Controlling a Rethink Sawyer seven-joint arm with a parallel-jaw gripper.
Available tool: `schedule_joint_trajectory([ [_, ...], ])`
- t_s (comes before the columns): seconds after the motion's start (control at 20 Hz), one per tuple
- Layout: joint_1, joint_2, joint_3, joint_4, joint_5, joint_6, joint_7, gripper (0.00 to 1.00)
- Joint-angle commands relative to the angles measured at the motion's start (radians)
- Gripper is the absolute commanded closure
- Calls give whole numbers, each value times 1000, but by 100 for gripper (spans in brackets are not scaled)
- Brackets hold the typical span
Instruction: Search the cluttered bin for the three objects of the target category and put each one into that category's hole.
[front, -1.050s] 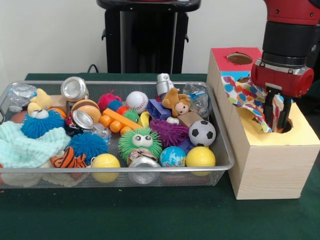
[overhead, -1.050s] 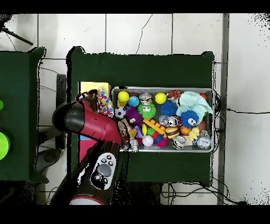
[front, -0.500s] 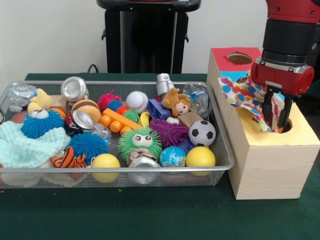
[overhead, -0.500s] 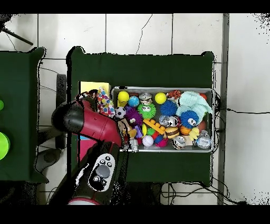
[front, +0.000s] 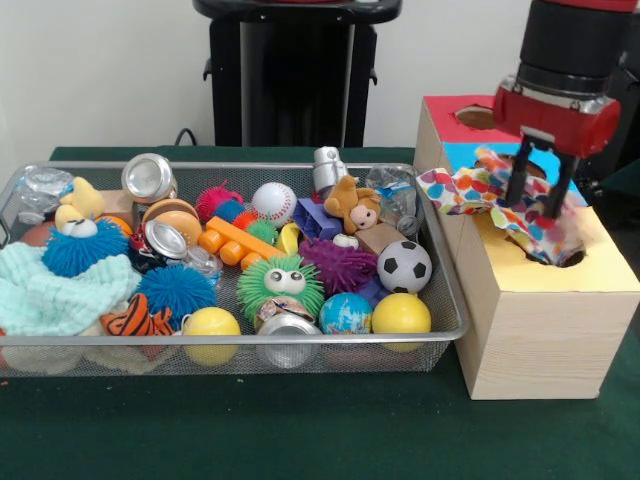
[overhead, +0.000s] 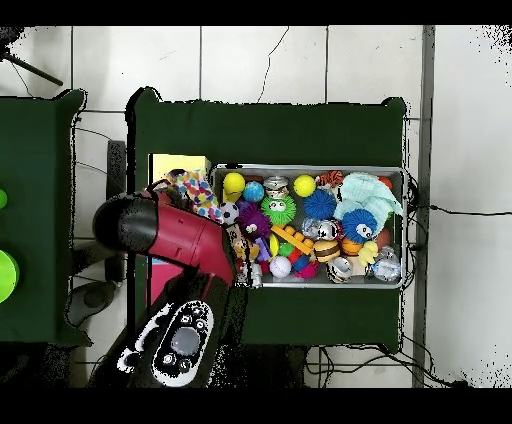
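Arm upright above wooden box (front: 540, 310); tool (front: 541, 195) pointing down, fingers spread, patterned cloth (front: 480, 190) let go below them, over yellow hole (front: 560, 257).

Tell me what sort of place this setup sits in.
Probably a robotics lab: a red robot arm works at a green-covered table holding a wire bin of toys and a wooden sorting box, over a tiled floor.

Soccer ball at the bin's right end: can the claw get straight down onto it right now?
Probably yes. The soccer ball lies on top of the pile with nothing over it. And the claw looks open over the wooden box, with the polka-dot cloth let go and lying on the box.
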Motion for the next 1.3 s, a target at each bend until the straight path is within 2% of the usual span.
schedule_joint_trajectory([
  [0.05, -4, -17, -89, -19, -108, 300, 187, 0],
  [0.2, 2, -29, -96, -23, -121, 325, 197, 0],
  [0.55, 1, -17, -65, 8, -109, 261, 206, 0],
  [0.7, -2, -23, -41, 27, -87, 263, 212, 0],
  [0.85, -14, -45, 14, 72, -25, 278, 240, 0],
  [1.3, -20, -11, 97, 130, 77, 98, 231, 0],
])
